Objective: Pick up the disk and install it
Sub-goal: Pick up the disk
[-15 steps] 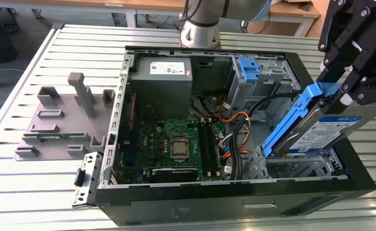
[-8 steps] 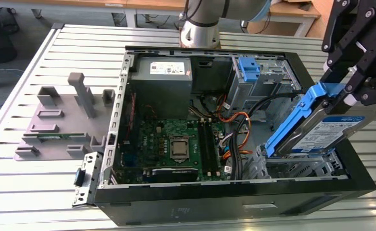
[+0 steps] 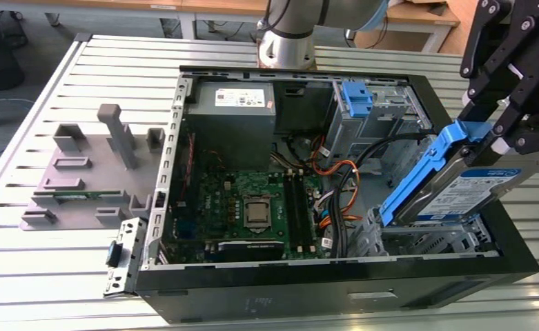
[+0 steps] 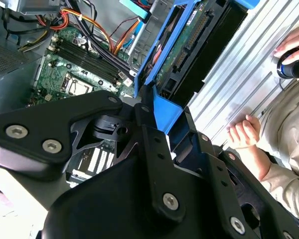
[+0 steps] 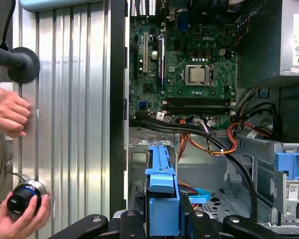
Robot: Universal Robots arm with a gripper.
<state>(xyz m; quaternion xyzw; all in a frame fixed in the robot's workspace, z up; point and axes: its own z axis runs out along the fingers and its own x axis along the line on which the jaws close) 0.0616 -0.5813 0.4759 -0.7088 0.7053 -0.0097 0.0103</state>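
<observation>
Clenched the black gripper (image 3: 500,134) on the blue plastic side rail of the flat rectangular silver-metal disk (image 3: 467,186), white-and-blue label facing sideways. Held it steeply tilted, low end at the mouth of the grey perforated-metal drive bay (image 3: 435,241) in the open black computer case (image 3: 324,283); could not tell whether touching. Judged a jam likely at that angle, a corner catching the bay's rim. Noted orange and black cables (image 3: 340,171) just beside the bay: could have snagged or been pinched. Feared a slip too, gripped on smooth plastic.
</observation>
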